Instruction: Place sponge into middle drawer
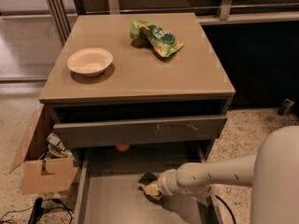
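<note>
The sponge point(149, 183), yellow with a dark green layer, is at the tip of my gripper point(157, 187), which is starting to open. My white arm reaches in from the lower right over the open middle drawer point(110, 200), a wide grey box with a flat floor, pulled out below the cabinet. The sponge sits just above the drawer floor, near the middle and towards the back. I cannot tell whether it touches the floor.
A grey drawer front panel point(140, 130) closes the drawer above. On the cabinet top are a cream bowl point(90, 61) and a green snack bag point(156, 35). A small orange object point(122, 148) lies at the drawer's back. A cardboard box point(41, 171) stands at the left.
</note>
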Available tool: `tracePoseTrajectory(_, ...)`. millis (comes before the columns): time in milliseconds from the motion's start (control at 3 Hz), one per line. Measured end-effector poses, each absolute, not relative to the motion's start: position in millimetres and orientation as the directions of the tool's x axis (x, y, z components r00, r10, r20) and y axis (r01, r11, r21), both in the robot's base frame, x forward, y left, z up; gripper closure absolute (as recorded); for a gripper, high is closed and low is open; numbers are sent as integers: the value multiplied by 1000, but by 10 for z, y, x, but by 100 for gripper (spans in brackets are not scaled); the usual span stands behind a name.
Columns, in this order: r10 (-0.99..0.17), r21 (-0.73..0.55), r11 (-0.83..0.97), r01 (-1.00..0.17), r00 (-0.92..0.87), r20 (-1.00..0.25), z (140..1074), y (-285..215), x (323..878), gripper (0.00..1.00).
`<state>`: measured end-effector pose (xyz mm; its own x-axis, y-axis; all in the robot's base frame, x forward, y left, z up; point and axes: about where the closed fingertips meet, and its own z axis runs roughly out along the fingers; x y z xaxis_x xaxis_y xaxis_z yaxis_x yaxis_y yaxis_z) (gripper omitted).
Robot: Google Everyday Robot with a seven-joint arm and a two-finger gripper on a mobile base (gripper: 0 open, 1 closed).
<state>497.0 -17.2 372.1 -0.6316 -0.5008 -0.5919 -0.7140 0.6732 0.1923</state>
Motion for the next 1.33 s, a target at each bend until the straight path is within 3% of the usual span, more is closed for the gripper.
tracePoseTrajectory(1333, -501, 192, 673, -714, -632, -592, 3720, -171, 4969, 0)
